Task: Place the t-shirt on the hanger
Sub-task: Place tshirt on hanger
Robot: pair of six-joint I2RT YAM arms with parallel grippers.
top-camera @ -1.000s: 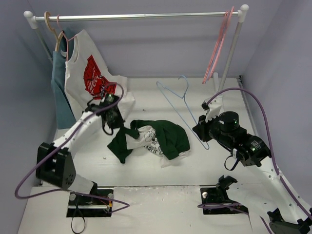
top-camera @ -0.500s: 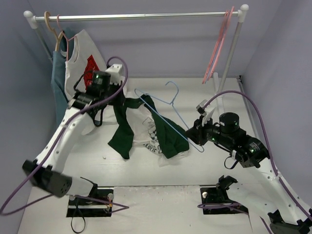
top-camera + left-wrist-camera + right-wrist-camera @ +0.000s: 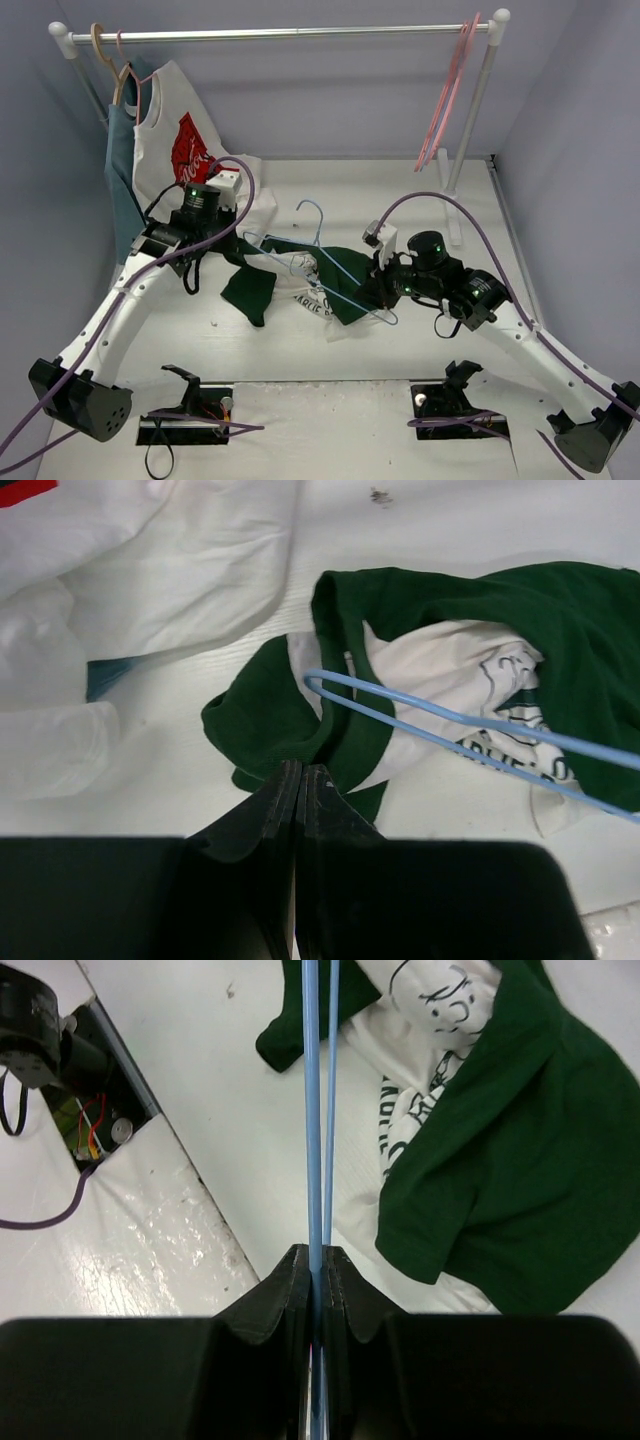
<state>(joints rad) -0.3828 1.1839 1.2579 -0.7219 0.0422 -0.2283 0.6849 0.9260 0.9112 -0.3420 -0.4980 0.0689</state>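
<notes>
Pinching green cloth of the t-shirt (image 3: 560,630), the left gripper (image 3: 300,772) has its fingers pressed together; just ahead of it lies one tip of the hanger (image 3: 450,718); the right gripper (image 3: 320,1255) clamps the hanger's two wires, the shirt crumpled ahead to its right.

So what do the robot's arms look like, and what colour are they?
Both the left arm and right arm have long white tubes joined by chunky black round motors. A purple cable loops along each, and tiny green lights glow near the wrists. The left gripper and right gripper have two black wedge-shaped fingers each.
</notes>
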